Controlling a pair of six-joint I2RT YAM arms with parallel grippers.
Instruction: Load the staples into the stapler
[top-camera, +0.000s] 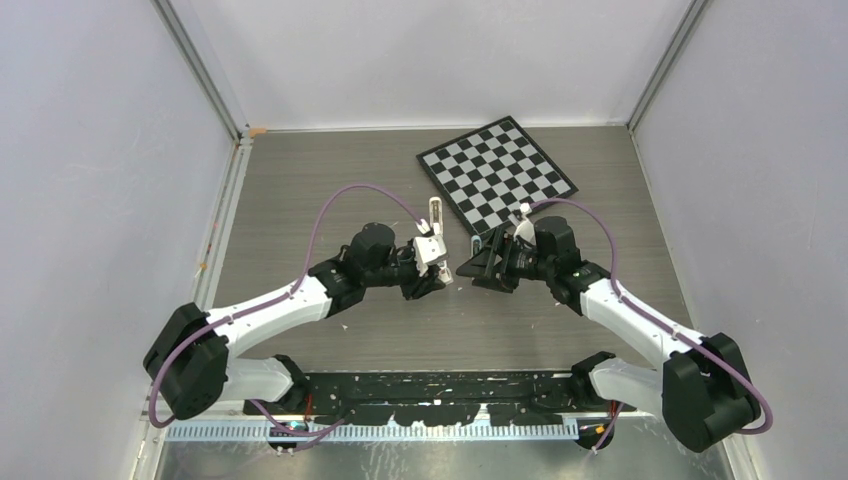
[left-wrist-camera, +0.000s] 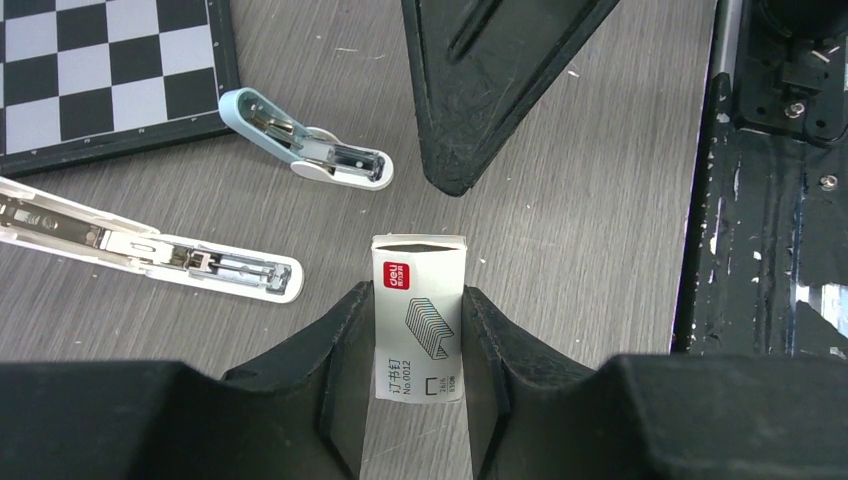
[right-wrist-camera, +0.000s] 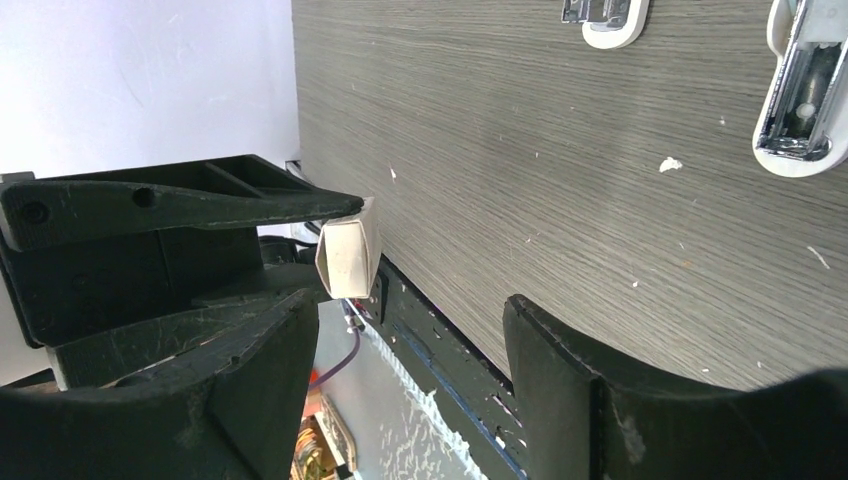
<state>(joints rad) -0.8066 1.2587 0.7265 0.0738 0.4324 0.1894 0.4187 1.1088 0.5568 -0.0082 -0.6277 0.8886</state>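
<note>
Left end effector (left-wrist-camera: 418, 296): closed on the staples box (left-wrist-camera: 420, 335); the white box is clamped between both fingers at the lower centre of the left wrist view.
Right end effector (right-wrist-camera: 412, 305): spread wide, with nothing held. One of its black fingers is seen at the top centre of the left wrist view, just beyond the box.
Stapler (left-wrist-camera: 150, 250): laid open on the surface (left-wrist-camera: 600, 200), left of the box, with a long white part showing its metal channel at mid left.
Pale blue part (left-wrist-camera: 305, 140): placed above the white part; whether the two are joined cannot be told.
Chessboard (left-wrist-camera: 100, 70): seen in the upper left corner, near the pale blue part.
</note>
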